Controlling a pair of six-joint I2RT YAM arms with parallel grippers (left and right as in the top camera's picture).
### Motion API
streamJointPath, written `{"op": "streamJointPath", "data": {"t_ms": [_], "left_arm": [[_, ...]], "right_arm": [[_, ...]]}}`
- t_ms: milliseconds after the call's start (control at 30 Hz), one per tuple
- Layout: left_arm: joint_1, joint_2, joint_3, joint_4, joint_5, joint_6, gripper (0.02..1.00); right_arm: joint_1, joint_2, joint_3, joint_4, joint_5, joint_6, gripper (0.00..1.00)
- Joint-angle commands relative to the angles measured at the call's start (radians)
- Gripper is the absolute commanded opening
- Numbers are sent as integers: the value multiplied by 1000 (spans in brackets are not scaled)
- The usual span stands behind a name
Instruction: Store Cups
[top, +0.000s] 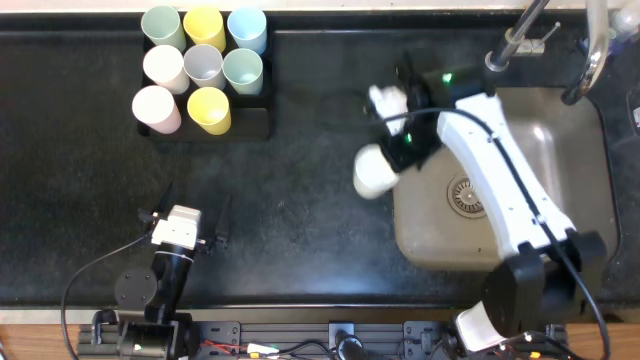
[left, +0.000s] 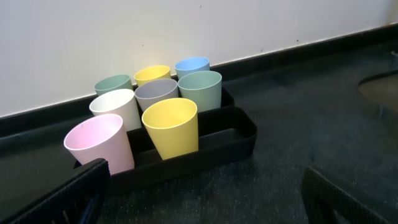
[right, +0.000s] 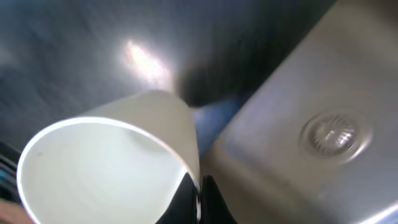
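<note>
The tray (top: 254, 122) holds eight cups (top: 204, 66), with one corner slot free. The right gripper (top: 396, 150) pinches a white cup (top: 374, 176) by its rim, over the counter (top: 300, 235) at the sink's (top: 585, 190) left edge. The left gripper (top: 190, 202) is spread wide and empty.

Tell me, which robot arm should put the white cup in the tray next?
Right. The right hand grips the white cup by the rim, beside the sink. The left hand is open and empty, back from the tray, where one slot beside the front yellow cup is free.
</note>
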Motion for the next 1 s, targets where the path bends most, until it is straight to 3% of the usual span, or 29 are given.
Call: {"op": "streamJointPath", "data": {"t_ms": [33,133,333,533,1000], "left_arm": [[6,-12,0,-2,10,18,998],[6,-12,0,-2,10,18,998],[6,-12,0,-2,10,18,998],[6,-12,0,-2,10,18,998],[6,-12,0,-2,10,18,998]], "right_arm": [[75,0,296,-29,18,84,45],[147,69,486,-75,85,101,45],[264,284,775,-133,140,124,45],[315,387,808,-111,144,129,42],[315,452,808,23,127,129,42]]}}
